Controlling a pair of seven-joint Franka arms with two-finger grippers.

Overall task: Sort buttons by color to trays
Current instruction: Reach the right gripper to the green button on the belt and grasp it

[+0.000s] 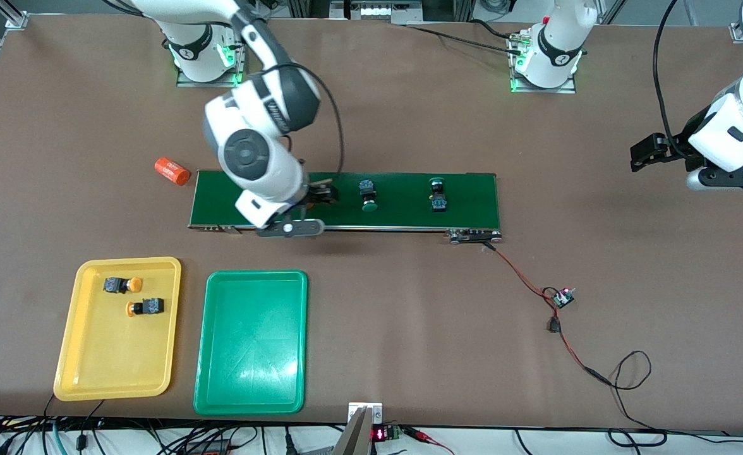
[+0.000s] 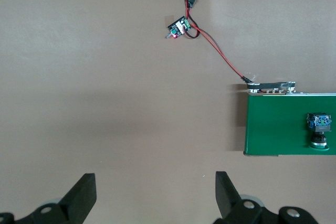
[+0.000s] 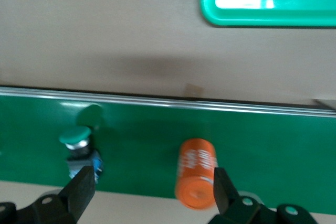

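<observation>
Sorting half done: both orange-capped buttons (image 1: 122,285) (image 1: 144,308) lie in the yellow tray (image 1: 71,366); the green tray (image 1: 249,404) holds nothing. Right gripper (image 3: 149,190) hangs low over the conveyor belt (image 1: 403,218), fingers spread wide and empty, an orange cylinder (image 3: 196,172) between them and a green-capped button (image 1: 368,195) just beside, probably the next pick. Second green button (image 1: 437,193) sits further along the belt toward the left arm's end. Left gripper (image 2: 156,195) waits, wide open, over bare surface (image 1: 630,284). Another cylinder (image 1: 172,170) lies off the belt.
</observation>
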